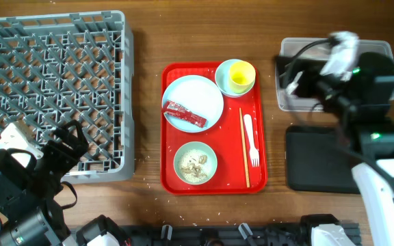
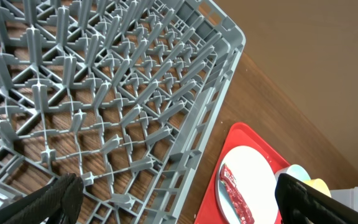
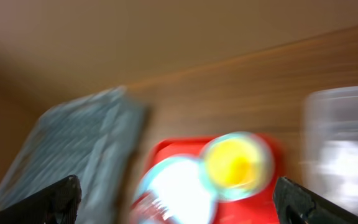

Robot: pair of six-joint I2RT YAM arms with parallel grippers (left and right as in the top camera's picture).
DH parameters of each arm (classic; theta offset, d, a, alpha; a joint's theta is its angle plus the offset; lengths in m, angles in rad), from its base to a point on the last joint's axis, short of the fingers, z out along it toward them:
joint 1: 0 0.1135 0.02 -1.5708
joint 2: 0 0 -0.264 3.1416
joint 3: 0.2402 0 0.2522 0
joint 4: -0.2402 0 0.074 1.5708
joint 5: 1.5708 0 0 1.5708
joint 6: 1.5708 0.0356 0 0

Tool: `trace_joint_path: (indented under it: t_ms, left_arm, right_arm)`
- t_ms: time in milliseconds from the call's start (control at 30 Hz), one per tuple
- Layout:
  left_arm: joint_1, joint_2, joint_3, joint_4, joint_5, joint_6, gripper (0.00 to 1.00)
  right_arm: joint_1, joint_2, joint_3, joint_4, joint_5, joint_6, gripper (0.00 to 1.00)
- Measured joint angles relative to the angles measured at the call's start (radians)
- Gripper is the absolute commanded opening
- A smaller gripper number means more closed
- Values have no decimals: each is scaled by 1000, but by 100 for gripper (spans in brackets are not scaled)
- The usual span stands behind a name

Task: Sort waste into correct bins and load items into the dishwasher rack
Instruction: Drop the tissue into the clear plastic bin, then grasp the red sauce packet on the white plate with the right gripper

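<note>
Here, right claw (image 1: 293, 78) over clear tub (image 1: 301, 45), jaws apart

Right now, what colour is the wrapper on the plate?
Red with small pale print. The wrapper lies on the white plate; the overhead view shows it best.

We see a grey latticed rack (image 1: 53, 82), a red serving tray (image 1: 228, 140), a white plate (image 1: 195, 92), a red printed wrapper (image 1: 185, 115), a yellow cup (image 1: 241, 75), pale blue-green bowls (image 1: 177, 162) and a black tray (image 1: 313, 160).
</note>
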Motion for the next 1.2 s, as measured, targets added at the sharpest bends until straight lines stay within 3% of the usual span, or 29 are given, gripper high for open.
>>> trace_joint_path:
  t_ms: [33,100,200,333,433,633,667,700,767,1133,1200]
  left_arm:
    - [0,0,0,0,0,0,100]
    - [0,0,0,0,0,0,100]
    - [0,0,0,-2,0,0,100]
    - [0,0,0,0,0,0,100]
    - [0,0,0,0,0,0,100]
    - [0,0,0,0,0,0,100]
    - [0,0,0,0,0,0,100]
    - [0,0,0,0,0,0,100]
    - [0,0,0,0,0,0,100]
    - [0,0,0,0,0,0,100]
    - [0,0,0,0,0,0,100]
  right_arm:
    - [63,-2,0,-6,-13,-13,100]
    - [292,50,-2,-2,32,-42,90]
    - [479,203,-11,79,132,-93,91]
    - [662,554,-33,216,258,-226,91]
    - [681,704,-33,270,354,-254,86]
    - [681,783,-33,293,436,-292,77]
    - [681,793,-33,304,449,-301,71]
    - [681,797,-32,314,470,-307,59]
    - [681,802,-32,316,506,-317,55]
    - [681,764,-10,238,453,-266,65]
    - [681,689,-10,225,443,-220,76]
